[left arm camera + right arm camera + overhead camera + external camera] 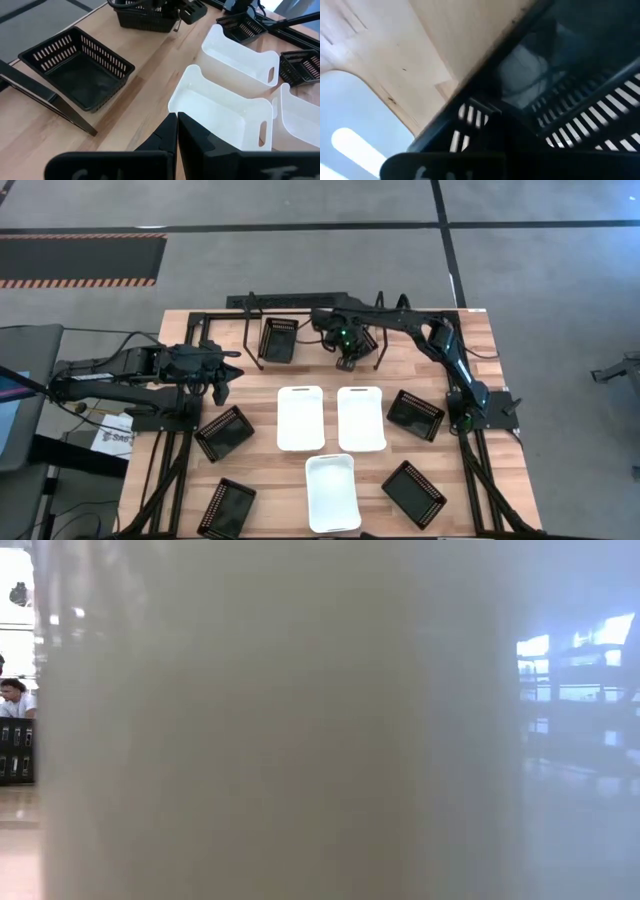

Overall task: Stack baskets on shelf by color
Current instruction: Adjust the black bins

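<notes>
overhead, closed right gripper (346, 361) nears the shelf (300, 305); low view shows mostly white basket (280, 740).

Lab or workshop: grey floor, hazard-striped tape (80, 282), wooden bench (280, 485), seated person (14, 698).

Both my arms are black and jointed, with thin dark cables along the links. The left arm (120, 375) has bulky housings at its joints. The right arm (440, 345) shows a small green light near its wrist. My left gripper (176, 142) has two flat matte-black fingers that taper to their tips, with a black crossbar below bearing faint pale lettering.
</notes>
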Robot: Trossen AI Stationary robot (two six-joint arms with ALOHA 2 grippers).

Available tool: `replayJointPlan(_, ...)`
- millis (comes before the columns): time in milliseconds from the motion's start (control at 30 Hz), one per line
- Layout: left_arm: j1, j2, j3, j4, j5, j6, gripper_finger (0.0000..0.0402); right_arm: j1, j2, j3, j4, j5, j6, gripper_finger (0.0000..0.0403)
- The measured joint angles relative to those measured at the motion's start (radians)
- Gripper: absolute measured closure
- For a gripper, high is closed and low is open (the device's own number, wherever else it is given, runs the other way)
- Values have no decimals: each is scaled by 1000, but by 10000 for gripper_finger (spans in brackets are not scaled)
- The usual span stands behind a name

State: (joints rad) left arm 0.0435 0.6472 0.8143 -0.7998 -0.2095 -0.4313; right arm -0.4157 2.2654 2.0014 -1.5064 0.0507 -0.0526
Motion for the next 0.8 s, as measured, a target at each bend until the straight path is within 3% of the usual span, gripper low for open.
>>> replayJointPlan(367, 0, 0, 0, 0, 3, 0, 402, 9, -24, 0, 140, 0, 101, 403)
replayJointPlan(800, 0, 0, 0, 0, 4, 0, 401, -68, -23, 18, 283, 6, 189, 403)
